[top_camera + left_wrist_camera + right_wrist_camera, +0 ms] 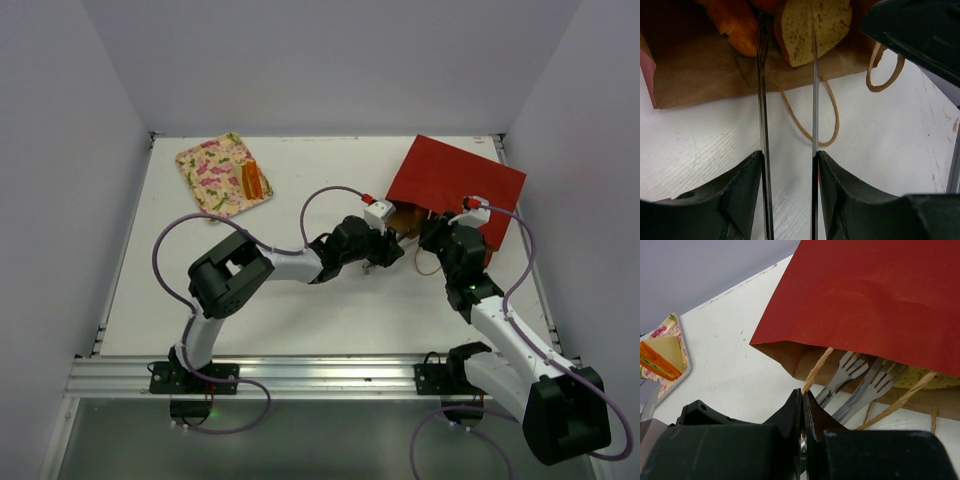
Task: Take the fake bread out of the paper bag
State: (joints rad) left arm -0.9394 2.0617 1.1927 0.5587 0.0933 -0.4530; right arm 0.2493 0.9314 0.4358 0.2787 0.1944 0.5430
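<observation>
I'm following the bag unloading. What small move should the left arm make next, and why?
Probably ease the left gripper's metal tongs a little deeper into the paper bag, centre them on the tan bread, then close. Their open, fork-tipped arms reach into the bag, one crossing over that piece rather than straddling it. The right gripper, shut on a cord handle, seems to hold the mouth open.

Setting: a robotics laboratory test cell.

Indicators:
- A white bench (330, 300) is enclosed on three sides by plain pale walls (330, 60).
- An aluminium extrusion rail (300, 372) runs along the near edge and carries the bases of the left arm (230, 280) and right arm (510, 340).
- Lilac cables (160, 260) loop in the open.
- The working items are props: a paper bag (455, 180), and fake bread (252, 180) on a floral tray (215, 170).
</observation>
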